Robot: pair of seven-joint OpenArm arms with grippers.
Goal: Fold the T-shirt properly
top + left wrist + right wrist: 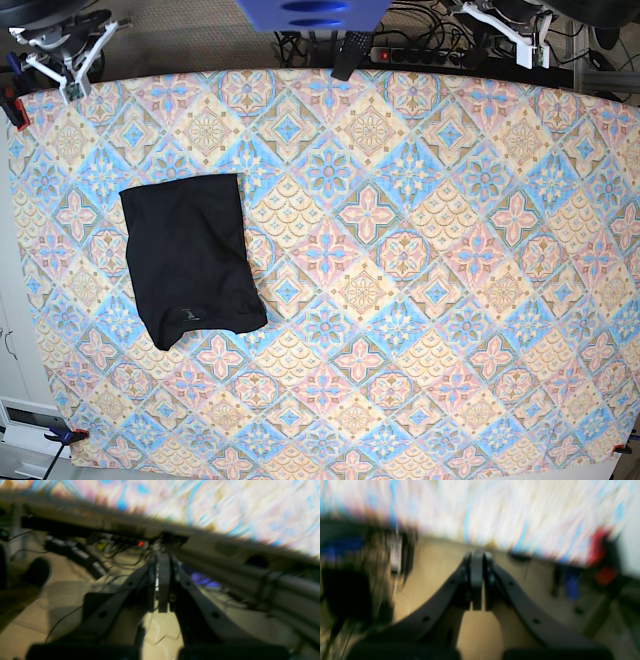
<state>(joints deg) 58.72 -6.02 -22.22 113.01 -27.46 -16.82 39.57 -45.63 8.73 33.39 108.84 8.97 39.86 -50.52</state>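
Plain black cloth T-shirt (192,257) lies as a compact folded rectangle on the left part of the patterned tabletop (420,300). Both arms are off the cloth at the far corners. Left hand (163,580) and right hand (477,580) are both pressed together, holding nothing. The fold looks essentially done. If touching up, square the lower edge only and keep the hands clear of the stacked layers.
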